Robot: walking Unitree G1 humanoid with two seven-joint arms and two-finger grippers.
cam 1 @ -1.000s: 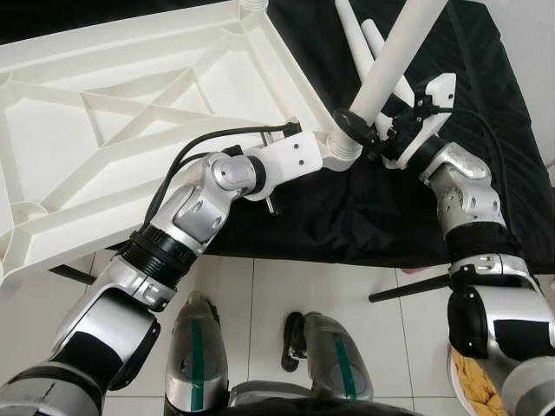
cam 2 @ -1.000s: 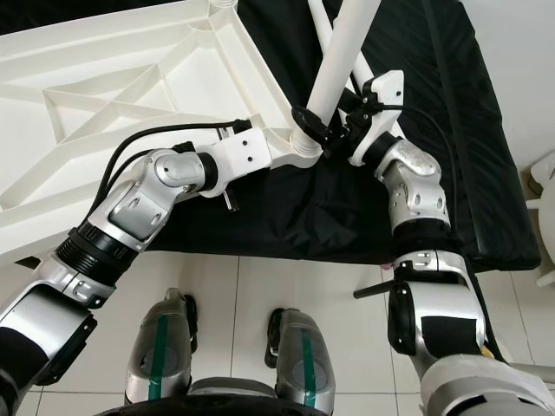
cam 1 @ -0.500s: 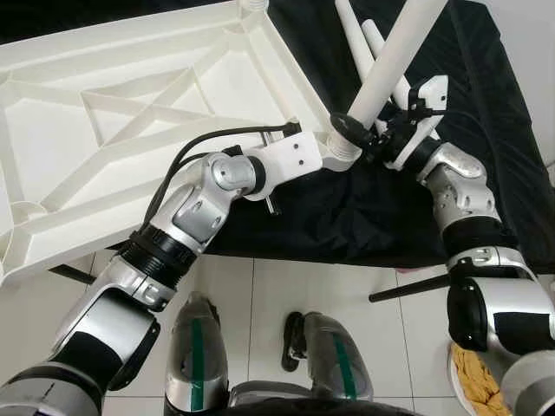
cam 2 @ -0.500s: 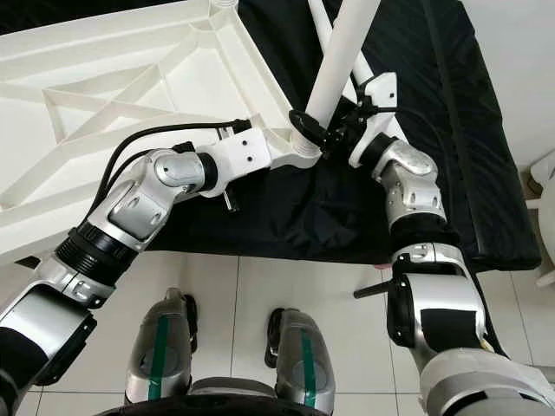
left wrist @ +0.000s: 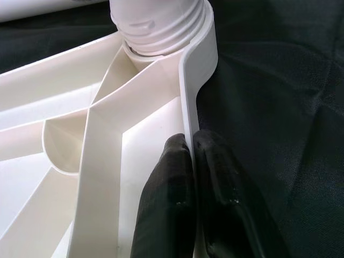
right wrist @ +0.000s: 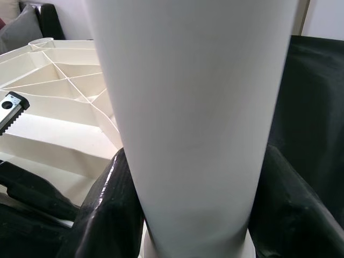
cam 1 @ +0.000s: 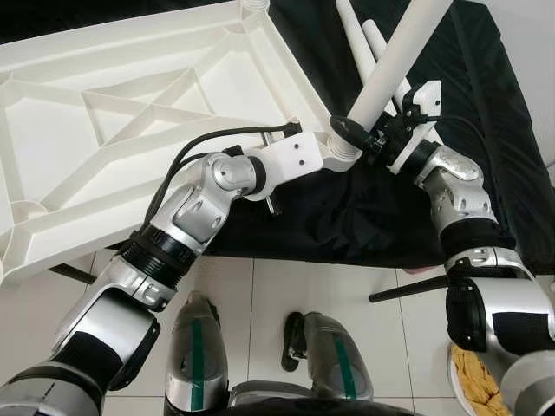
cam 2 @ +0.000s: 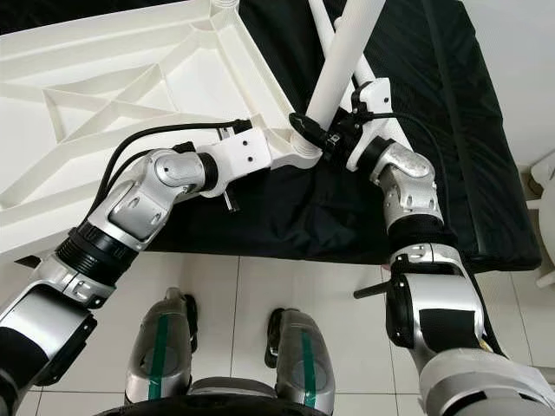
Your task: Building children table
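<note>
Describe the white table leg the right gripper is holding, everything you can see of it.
The table leg is a smooth, round, white tube, plastic by its look, widening slightly upward. It stands tilted, its top running out of frame. Its lower end sits in the threaded corner socket of the upturned white tabletop. The right gripper clasps it just above the socket, one black finger on each side. The left gripper pinches the tabletop's rim nearby.
</note>
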